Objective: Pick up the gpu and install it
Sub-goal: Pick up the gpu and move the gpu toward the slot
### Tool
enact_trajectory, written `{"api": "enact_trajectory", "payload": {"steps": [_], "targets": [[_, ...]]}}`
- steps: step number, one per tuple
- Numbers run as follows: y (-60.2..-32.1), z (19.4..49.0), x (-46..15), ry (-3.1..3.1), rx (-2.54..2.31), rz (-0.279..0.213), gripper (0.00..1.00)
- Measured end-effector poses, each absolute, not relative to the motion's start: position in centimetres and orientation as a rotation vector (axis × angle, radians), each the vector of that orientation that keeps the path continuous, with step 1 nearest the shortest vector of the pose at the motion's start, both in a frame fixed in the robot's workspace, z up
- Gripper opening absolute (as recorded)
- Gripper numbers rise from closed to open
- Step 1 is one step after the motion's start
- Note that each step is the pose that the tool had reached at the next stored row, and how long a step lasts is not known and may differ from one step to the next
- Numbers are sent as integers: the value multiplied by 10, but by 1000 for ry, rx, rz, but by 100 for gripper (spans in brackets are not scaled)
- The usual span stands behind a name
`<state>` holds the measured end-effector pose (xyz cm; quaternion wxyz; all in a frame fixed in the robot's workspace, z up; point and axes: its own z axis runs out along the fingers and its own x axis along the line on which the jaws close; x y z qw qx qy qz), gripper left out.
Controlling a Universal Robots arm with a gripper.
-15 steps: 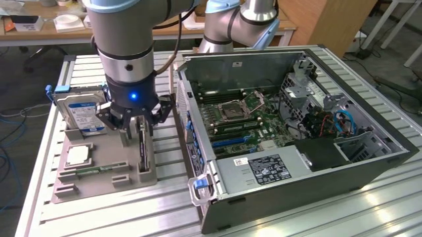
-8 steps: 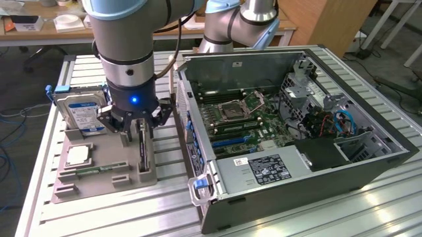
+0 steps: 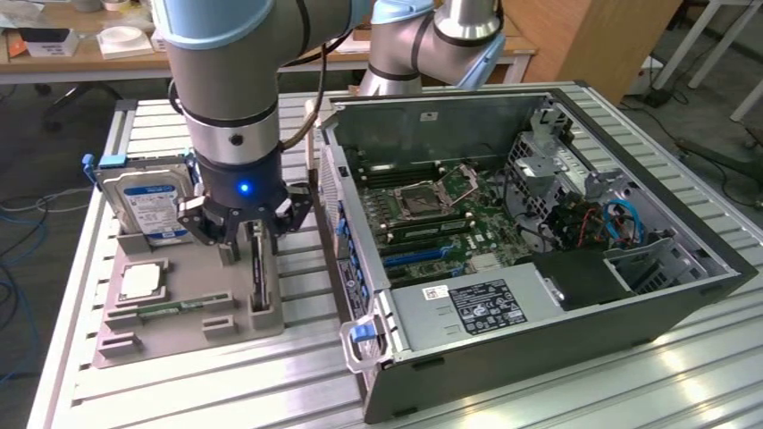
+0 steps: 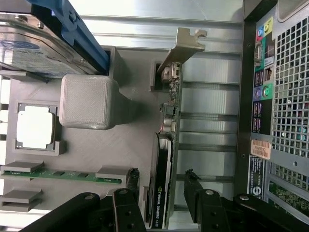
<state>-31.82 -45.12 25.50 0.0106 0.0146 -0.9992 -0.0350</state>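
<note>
The gpu (image 4: pixel 166 159) stands on edge in a slot of the grey holder (image 4: pixel 130 145). It is a thin green card with a black cooler on one face and a silver bracket (image 4: pixel 186 46) at its far end. In the exterior view the gpu (image 3: pixel 256 265) sits directly under my gripper (image 3: pixel 247 234). The wrist view shows my gripper (image 4: pixel 161 175) open, one black finger (image 4: pixel 130 181) on each side of the card with a small gap to it. Nothing is gripped.
The grey holder (image 3: pixel 179 313) also carries a hard drive (image 3: pixel 146 201) in a blue frame, a silver processor (image 3: pixel 141 279) and a green memory strip (image 3: pixel 167 308). At the exterior view's right, the open computer case (image 3: pixel 537 357) lies on the slatted table, motherboard (image 3: pixel 441 210) exposed.
</note>
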Motion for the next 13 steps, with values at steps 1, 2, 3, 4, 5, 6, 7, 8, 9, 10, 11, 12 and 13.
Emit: {"api": "enact_trajectory", "payload": {"steps": [1,2,3,4,5,6,7,8,9,10,11,12,13], "targets": [[-451,254,-318,-3118,45,-109,50],[-451,253,-318,-3118,45,-109,50],[-452,252,-318,-3118,45,-109,50],[-452,251,-318,-3118,45,-109,50],[-452,250,-318,-3118,45,-109,50],[-452,250,-318,-3118,45,-109,50],[-452,249,-318,-3118,45,-109,50],[-452,248,-318,-3118,45,-109,50],[-452,247,-318,-3118,45,-109,50],[-452,246,-318,-3118,45,-109,50],[-452,245,-318,-3118,45,-109,50],[-452,244,-318,-3118,45,-109,50],[-452,243,-318,-3118,45,-109,50]]}}
